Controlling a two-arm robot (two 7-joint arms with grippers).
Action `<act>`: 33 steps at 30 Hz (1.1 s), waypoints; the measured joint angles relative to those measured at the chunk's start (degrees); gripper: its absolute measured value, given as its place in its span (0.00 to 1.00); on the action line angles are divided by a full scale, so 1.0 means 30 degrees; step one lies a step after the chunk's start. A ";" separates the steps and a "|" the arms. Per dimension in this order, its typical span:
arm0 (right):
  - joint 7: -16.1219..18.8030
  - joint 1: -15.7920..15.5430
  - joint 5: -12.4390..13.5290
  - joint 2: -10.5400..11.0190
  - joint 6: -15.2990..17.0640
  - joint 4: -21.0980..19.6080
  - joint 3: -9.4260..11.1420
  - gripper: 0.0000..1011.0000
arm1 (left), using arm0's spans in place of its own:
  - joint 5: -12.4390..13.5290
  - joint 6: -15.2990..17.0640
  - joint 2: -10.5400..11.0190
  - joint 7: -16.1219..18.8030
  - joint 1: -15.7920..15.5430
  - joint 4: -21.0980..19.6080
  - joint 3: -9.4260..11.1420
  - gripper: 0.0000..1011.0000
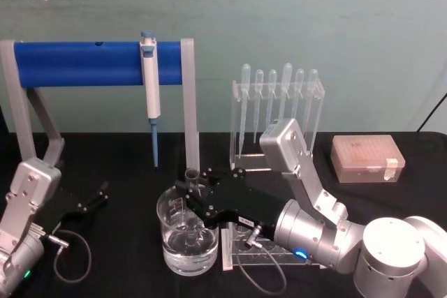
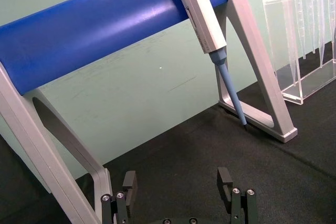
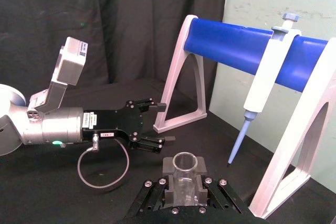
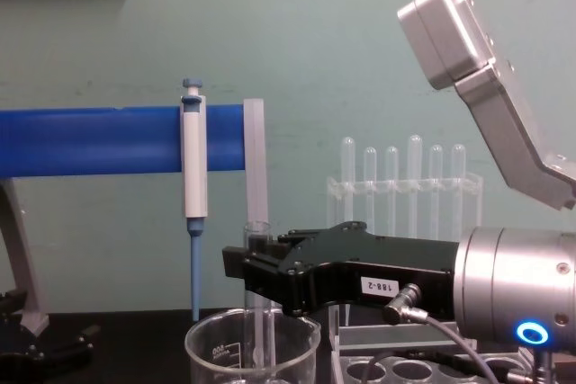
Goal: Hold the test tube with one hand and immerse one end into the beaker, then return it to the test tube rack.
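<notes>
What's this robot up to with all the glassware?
The right gripper has its jaws shut on a test tube, held upright with its lower end down inside the beaker, which has liquid at the bottom. The rack sits just right of the beaker. The left gripper rests idle at the table's left, jaws open.

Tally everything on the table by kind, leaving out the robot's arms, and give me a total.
Test tube: 1
Beaker: 1
Pipettor: 1
Blue stand: 1
Plastic pipettes: 6
Pipette rack: 1
Test tube rack: 1
Lidded box: 1
Total: 13
</notes>
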 joint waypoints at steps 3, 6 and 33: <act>0.0001 0.0001 -0.0010 -0.0010 0.0010 -0.0064 0.0015 0.22 | 0.0000 0.0000 0.0000 0.0000 0.0001 0.0000 0.0000 0.99; -0.0167 0.0002 -0.0099 -0.0009 0.0163 -0.0433 0.0136 0.22 | -0.0001 0.0001 0.0000 0.0000 0.0001 0.0000 0.0000 0.99; -0.1280 0.1234 0.2056 0.1548 0.4726 -0.5532 0.2454 0.22 | 0.0000 0.0000 0.0000 0.0000 0.0001 -0.0001 -0.0001 0.99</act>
